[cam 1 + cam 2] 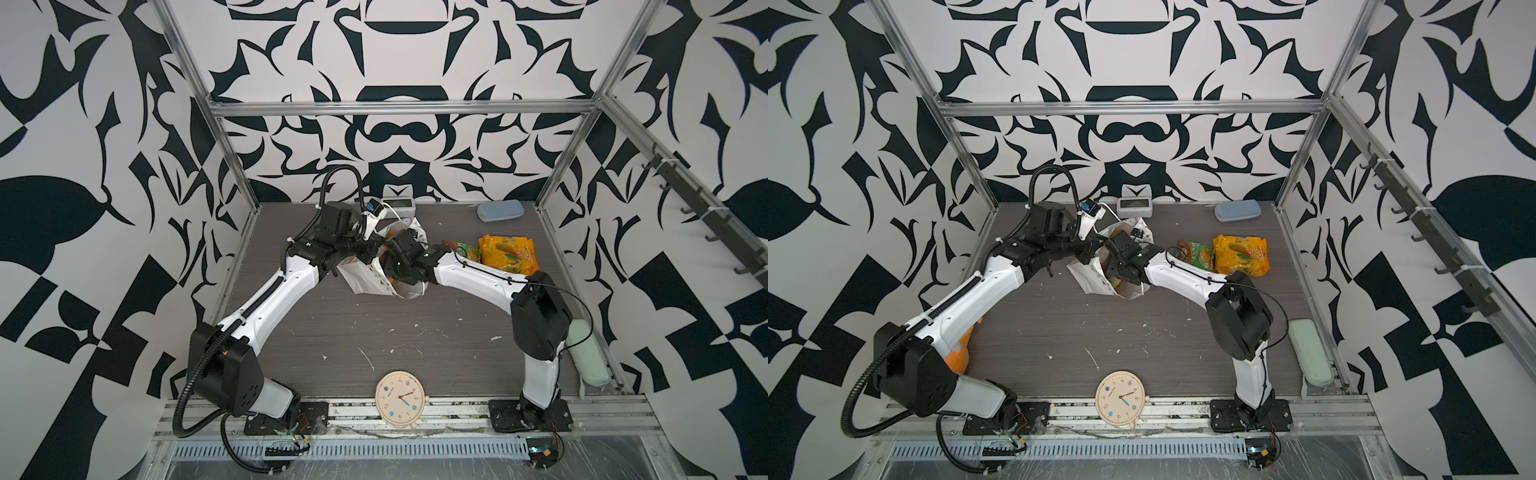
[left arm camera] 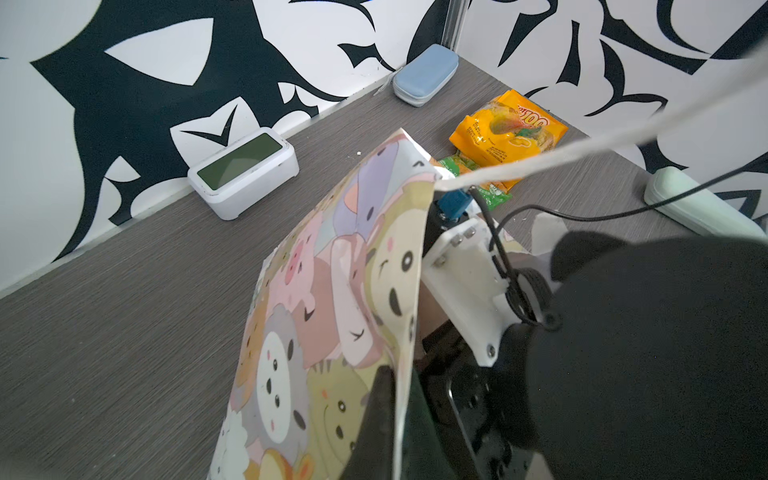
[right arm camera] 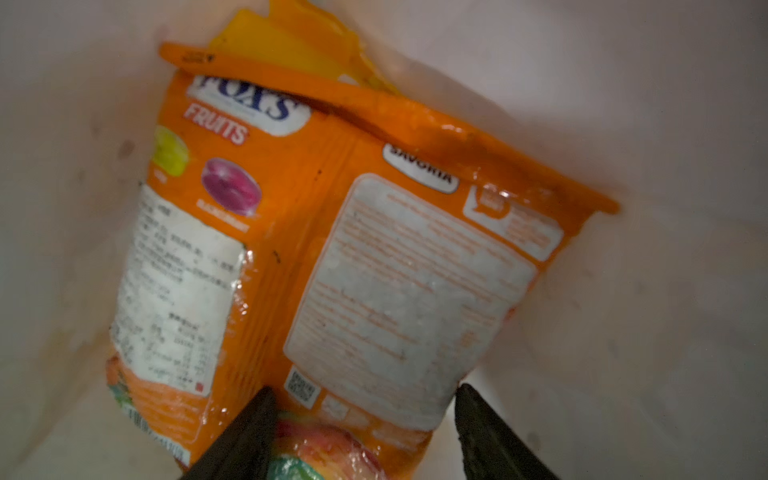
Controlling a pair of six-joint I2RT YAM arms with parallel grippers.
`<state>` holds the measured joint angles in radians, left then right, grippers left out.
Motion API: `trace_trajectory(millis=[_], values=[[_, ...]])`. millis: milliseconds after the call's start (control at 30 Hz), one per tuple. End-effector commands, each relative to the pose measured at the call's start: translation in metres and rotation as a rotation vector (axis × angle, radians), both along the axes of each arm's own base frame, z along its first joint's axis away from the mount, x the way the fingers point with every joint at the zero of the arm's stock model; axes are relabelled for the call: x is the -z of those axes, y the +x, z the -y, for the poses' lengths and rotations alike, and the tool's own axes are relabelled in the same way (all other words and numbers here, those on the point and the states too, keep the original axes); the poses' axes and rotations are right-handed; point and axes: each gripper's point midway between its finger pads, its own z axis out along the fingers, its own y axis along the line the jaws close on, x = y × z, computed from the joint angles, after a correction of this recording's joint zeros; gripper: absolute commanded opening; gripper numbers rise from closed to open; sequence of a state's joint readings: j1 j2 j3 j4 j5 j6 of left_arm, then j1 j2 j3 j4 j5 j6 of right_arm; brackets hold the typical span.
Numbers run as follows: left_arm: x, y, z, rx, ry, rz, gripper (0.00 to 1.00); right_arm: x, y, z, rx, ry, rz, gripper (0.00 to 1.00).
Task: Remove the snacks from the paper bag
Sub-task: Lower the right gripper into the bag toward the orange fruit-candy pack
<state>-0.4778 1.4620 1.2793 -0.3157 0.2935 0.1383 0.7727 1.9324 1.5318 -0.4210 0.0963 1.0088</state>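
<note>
Reaching into the paper bag (image 1: 365, 279) at mid-table, my right gripper (image 3: 365, 390) hangs with its jaws spread wide and nothing between them. It straddles the near edge of an orange FOX'S packet (image 3: 299, 232) that rests against the bag's white inner wall. Just under the jaws shows the corner of a peach-coloured packet (image 3: 328, 451), and farther in, behind the orange one, a yellow packet (image 3: 291, 41) pokes up. My left gripper (image 2: 397, 386), on the bag's left, is clamped tight on the rim of the cartoon-animal side and appears to hold the mouth open.

I judge the orange packet light, soft and crinkly, with glossy film apt to slide out of a shallow pinch. The flat crimped seam along its far edge looks the surest place to bite, being thin enough for the jaws and stiffer than the belly. Closing too low could catch the packet underneath as well.

Farther off to the right, a green packet (image 1: 465, 251) and a yellow-orange packet (image 1: 508, 254) already lie out on the table (image 1: 374, 332), touching each other.
</note>
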Motion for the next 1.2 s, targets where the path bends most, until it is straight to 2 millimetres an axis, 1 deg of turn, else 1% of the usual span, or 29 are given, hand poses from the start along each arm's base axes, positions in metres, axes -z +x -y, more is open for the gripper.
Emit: trace_trajectory(millis=[0, 33, 67, 100, 133, 167, 300, 400, 467, 567, 633, 667, 733, 800, 867, 967, 1000, 1100, 1167], values=[[-0.014, -0.008, 0.008, 0.047, -0.056, 0.029, 0.0, -0.019, 0.025, -0.004, 0.089, 0.095, 0.033, 0.72], [-0.015, -0.008, 0.009, 0.049, -0.058, 0.029, 0.0, -0.014, 0.027, -0.003, 0.108, 0.088, 0.027, 0.93], [-0.015, -0.009, 0.009, 0.05, -0.06, 0.03, 0.0, -0.011, 0.028, -0.004, 0.125, 0.099, 0.013, 0.99], [-0.015, -0.009, 0.009, 0.052, -0.061, 0.031, 0.0, -0.007, 0.031, -0.007, 0.131, 0.108, 0.004, 1.0], [-0.015, -0.009, 0.009, 0.053, -0.062, 0.03, 0.0, -0.004, 0.033, -0.012, 0.131, 0.119, -0.006, 0.99], [-0.016, -0.01, 0.009, 0.054, -0.061, 0.033, 0.0, 0.0, 0.034, -0.014, 0.134, 0.127, -0.017, 0.96], [-0.015, -0.01, 0.009, 0.057, -0.067, 0.035, 0.0, 0.01, 0.047, -0.022, 0.173, 0.149, -0.01, 0.92], [-0.015, -0.011, 0.01, 0.06, -0.071, 0.033, 0.0, 0.019, 0.057, -0.032, 0.176, 0.17, 0.001, 0.8], [-0.014, -0.011, 0.01, 0.059, -0.07, 0.034, 0.0, 0.025, 0.061, -0.035, 0.183, 0.161, 0.014, 0.67], [-0.014, -0.011, 0.008, 0.056, -0.069, 0.037, 0.0, 0.038, 0.065, -0.041, 0.19, 0.168, 0.008, 0.45], [-0.013, -0.012, 0.008, 0.053, -0.067, 0.041, 0.0, 0.043, 0.064, -0.044, 0.192, 0.192, -0.004, 0.34], [-0.013, -0.012, 0.007, 0.051, -0.063, 0.043, 0.0, 0.043, 0.065, -0.041, 0.199, 0.184, 0.005, 0.32], [-0.011, -0.01, 0.004, 0.037, -0.056, 0.05, 0.0, 0.033, 0.066, -0.042, 0.181, 0.185, 0.036, 0.26], [-0.008, -0.009, 0.002, 0.019, -0.043, 0.051, 0.0, 0.02, 0.067, -0.04, 0.162, 0.182, 0.074, 0.23], [-0.004, -0.008, 0.0, 0.008, -0.034, 0.05, 0.0, 0.002, 0.067, -0.036, 0.14, 0.184, 0.133, 0.18], [0.001, -0.005, -0.002, -0.008, -0.026, 0.049, 0.0, -0.024, 0.065, -0.031, 0.116, 0.198, 0.202, 0.14], [0.003, -0.005, -0.003, -0.012, -0.024, 0.049, 0.0, -0.03, 0.063, -0.028, 0.114, 0.2, 0.216, 0.12], [0.007, -0.002, -0.004, -0.024, -0.019, 0.054, 0.0, -0.049, 0.058, -0.022, 0.1, 0.249, 0.268, 0.03], [0.009, -0.001, -0.005, -0.033, -0.012, 0.054, 0.0, -0.056, 0.054, -0.017, 0.093, 0.259, 0.276, 0.01]])
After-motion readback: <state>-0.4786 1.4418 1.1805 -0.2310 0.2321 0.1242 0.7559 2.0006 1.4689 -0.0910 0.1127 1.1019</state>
